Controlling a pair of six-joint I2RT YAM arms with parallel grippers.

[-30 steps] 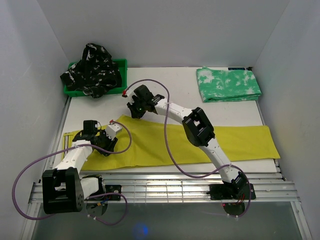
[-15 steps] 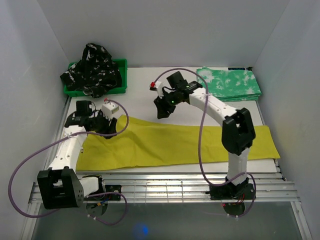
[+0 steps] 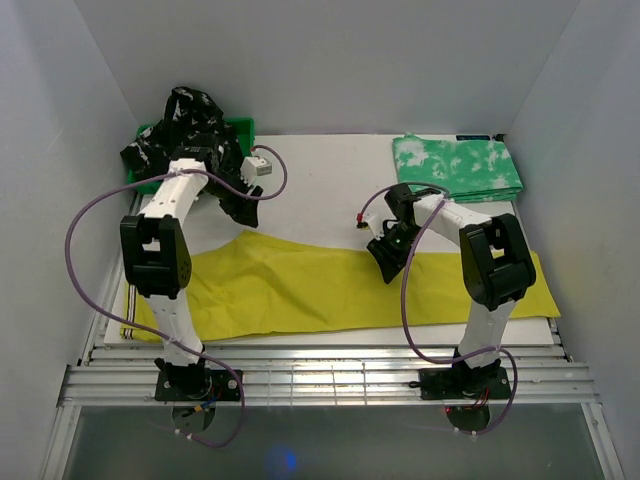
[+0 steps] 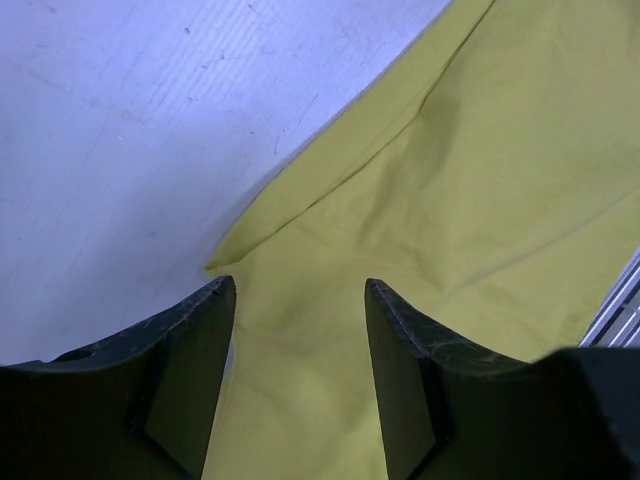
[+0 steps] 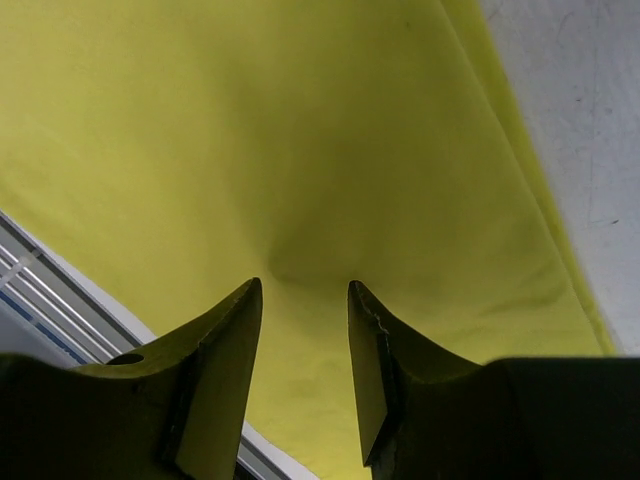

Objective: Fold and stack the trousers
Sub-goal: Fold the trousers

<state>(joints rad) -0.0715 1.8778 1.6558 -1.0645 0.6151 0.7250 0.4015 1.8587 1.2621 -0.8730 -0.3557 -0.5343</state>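
The mustard-yellow trousers (image 3: 300,285) lie stretched across the table's front half, their back edge rising to a point at the left. My left gripper (image 3: 240,207) hovers open over that point; in the left wrist view its jaws (image 4: 298,282) frame the yellow cloth (image 4: 480,180) without holding it. My right gripper (image 3: 385,257) hangs open over the trousers' middle, and only yellow cloth (image 5: 250,120) shows between its jaws (image 5: 305,284). The green-and-white trousers (image 3: 455,168) lie folded at the back right. The black patterned trousers (image 3: 185,135) are heaped in the bin.
The green plastic bin (image 3: 243,128) stands at the back left corner, just behind my left arm. White table (image 3: 330,190) lies between the yellow trousers and the back wall. Metal slats (image 3: 350,375) run along the front edge. White walls close in both sides.
The left arm swung from the front left up toward the bin. The right gripper opened and travelled from the back left to the trousers' middle. The yellow cloth's left back edge now peaks.
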